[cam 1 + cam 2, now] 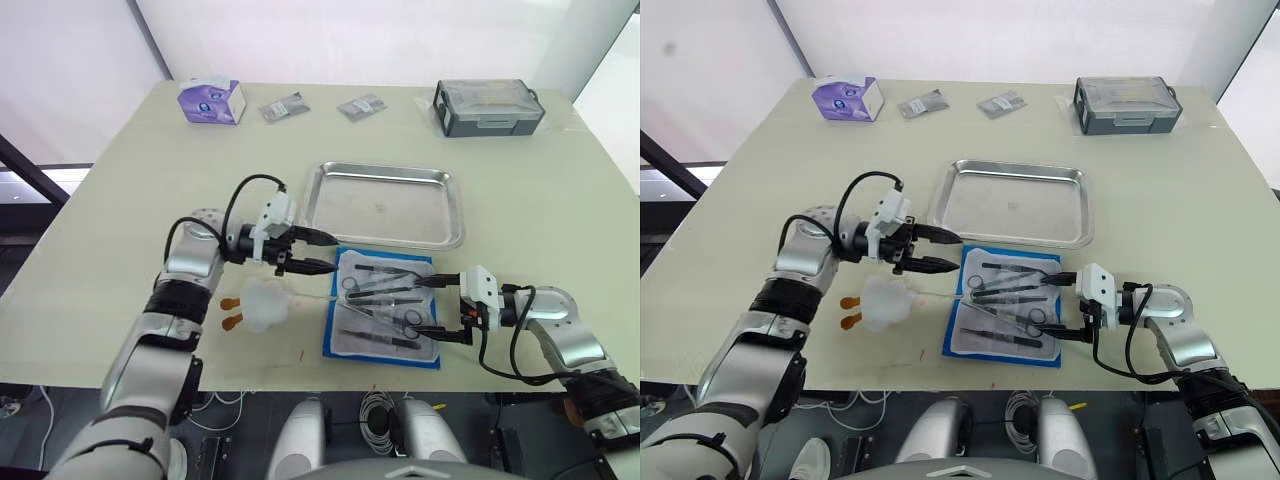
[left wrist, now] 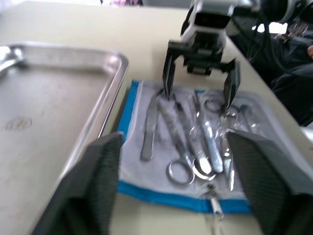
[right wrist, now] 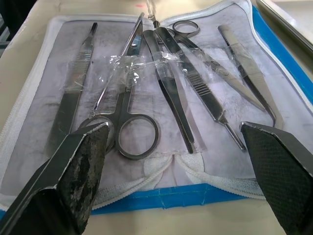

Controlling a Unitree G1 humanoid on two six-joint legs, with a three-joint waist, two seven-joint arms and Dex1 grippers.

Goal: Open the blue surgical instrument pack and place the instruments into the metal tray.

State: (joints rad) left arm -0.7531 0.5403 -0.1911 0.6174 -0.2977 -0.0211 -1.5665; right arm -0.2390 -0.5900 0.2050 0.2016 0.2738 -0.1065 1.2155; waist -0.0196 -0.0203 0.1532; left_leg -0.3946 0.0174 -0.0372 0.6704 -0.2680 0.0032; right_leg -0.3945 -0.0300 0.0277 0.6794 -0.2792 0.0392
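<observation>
**Pack open, tools still inside, tray empty**

The blue pack (image 1: 383, 309) lies open on the counter (image 1: 120, 200), at 6 o'clock from the metal tray (image 1: 385, 203) and just beside its near rim. The instruments (image 3: 161, 73) rest on the white liner: scissors, forceps, tweezers, some under a clear film strip. Left pincer (image 1: 318, 252) hovers at the pack's 9 o'clock edge, fingers spread, holding nothing. Right pincer (image 1: 438, 308) rests at the 3 o'clock edge, likewise spread and empty. A crumpled clear wrap (image 1: 264, 305) sits at 9 o'clock of the pack.

Risks, as I judge them: the film could drag neighbouring tools along on a lift; thin, overlapping handles could slip or scatter; both pincers closing in from opposite sides could collide
</observation>
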